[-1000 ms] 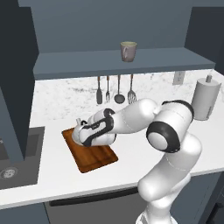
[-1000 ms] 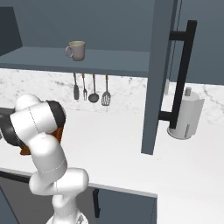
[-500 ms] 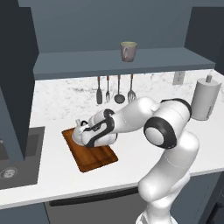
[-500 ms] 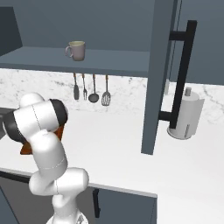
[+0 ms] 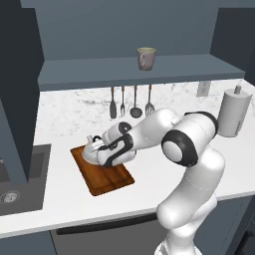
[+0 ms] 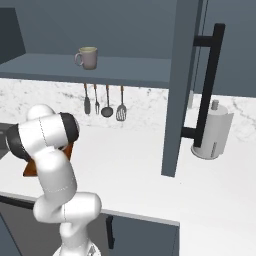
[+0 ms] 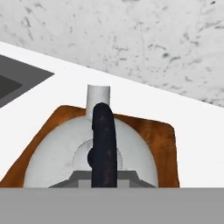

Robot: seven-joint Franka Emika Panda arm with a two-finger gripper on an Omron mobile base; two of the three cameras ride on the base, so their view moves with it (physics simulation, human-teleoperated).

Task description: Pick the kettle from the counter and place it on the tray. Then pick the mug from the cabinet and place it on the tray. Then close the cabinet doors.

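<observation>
The kettle (image 7: 65, 153) sits on the tray (image 7: 159, 144), spout toward the speckled backsplash (image 7: 131, 39).

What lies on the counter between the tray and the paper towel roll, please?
In the left base view, the robot's arm crosses that stretch, reaching from near the paper towel roll to the tray; the counter beneath holds nothing else.

Items counted: 1 kettle (image 5: 92, 151), 1 tray (image 5: 107, 179), 1 mug (image 5: 146, 58) on the cabinet shelf (image 5: 99, 69). 4 utensils (image 5: 135, 102) are seen hung on the backsplash. 1 paper-towel roll (image 5: 234, 112) is noted, 1 sink (image 5: 17, 182), and 1 wall outlet (image 5: 202, 88). 1 cabinet door (image 6: 187, 85) with 1 bar handle (image 6: 209, 85) is shown in the right base view.
</observation>
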